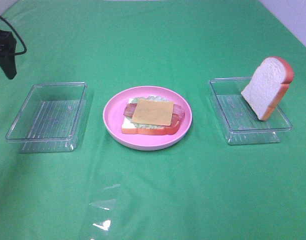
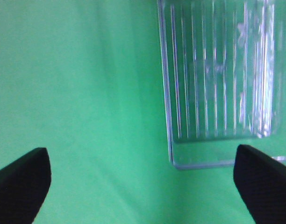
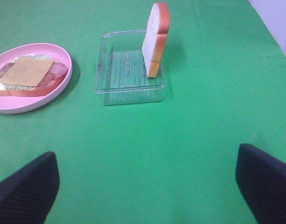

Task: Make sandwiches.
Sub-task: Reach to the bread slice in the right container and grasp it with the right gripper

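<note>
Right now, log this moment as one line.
sandwich: cheese-topped, on pink plate | bread slice: standing on end in right tray | left gripper: open, empty | right gripper: open, empty

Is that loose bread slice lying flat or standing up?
Standing up: the bread slice rests on one edge inside the right clear tray, rising above its rim.

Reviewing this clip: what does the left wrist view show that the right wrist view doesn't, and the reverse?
Left wrist only: the left gripper, open, near a corner of a clear tray. Right wrist only: the right gripper, open, the pink plate carrying the unfinished sandwich, and a bread slice standing on edge in a second clear tray. Shared: the green cloth.
</note>
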`<act>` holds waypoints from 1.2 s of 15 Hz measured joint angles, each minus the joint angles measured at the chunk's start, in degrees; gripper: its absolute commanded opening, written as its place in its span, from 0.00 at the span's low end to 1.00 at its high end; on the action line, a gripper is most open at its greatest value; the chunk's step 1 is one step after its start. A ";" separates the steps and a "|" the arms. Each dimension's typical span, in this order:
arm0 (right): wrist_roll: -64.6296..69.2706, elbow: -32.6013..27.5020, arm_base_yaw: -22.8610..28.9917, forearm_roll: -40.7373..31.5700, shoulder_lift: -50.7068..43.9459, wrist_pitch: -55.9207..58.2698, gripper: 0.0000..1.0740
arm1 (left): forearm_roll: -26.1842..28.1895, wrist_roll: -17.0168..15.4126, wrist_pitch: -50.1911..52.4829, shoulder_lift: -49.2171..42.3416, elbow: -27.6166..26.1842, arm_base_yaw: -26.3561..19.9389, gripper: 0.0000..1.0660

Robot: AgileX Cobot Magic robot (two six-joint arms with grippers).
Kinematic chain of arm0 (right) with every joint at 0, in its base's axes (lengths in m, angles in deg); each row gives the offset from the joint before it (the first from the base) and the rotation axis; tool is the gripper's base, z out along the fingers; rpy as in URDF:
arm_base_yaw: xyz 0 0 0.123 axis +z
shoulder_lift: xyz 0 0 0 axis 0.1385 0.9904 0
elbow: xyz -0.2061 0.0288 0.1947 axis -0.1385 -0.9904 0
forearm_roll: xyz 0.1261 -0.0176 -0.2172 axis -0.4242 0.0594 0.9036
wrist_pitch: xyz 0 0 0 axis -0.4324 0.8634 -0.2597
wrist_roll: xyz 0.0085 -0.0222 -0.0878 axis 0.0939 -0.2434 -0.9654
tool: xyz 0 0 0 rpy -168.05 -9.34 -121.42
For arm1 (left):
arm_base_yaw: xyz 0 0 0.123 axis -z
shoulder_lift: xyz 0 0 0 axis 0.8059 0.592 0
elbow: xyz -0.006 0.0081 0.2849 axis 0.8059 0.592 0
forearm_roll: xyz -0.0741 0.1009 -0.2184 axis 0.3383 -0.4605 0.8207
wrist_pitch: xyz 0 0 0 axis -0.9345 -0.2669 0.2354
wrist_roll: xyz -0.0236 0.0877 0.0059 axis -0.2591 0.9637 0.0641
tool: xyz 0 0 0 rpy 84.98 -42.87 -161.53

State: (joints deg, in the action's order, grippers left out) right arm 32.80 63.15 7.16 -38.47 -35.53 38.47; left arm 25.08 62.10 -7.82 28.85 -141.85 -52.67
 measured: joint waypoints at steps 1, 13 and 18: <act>0.00 0.00 0.00 0.00 0.00 0.00 0.91 | 0.11 0.06 -0.17 -8.94 11.92 0.00 0.94; 0.00 0.00 0.00 0.00 0.00 0.00 0.91 | -0.74 1.15 18.16 -69.90 58.10 0.00 0.94; 0.00 0.00 0.00 0.00 0.00 0.00 0.91 | -0.74 1.20 22.86 -91.56 64.97 0.00 0.93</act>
State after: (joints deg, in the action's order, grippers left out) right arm 32.80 63.15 7.16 -38.47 -35.53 38.47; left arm 24.34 63.31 15.04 -62.71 -76.88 -52.67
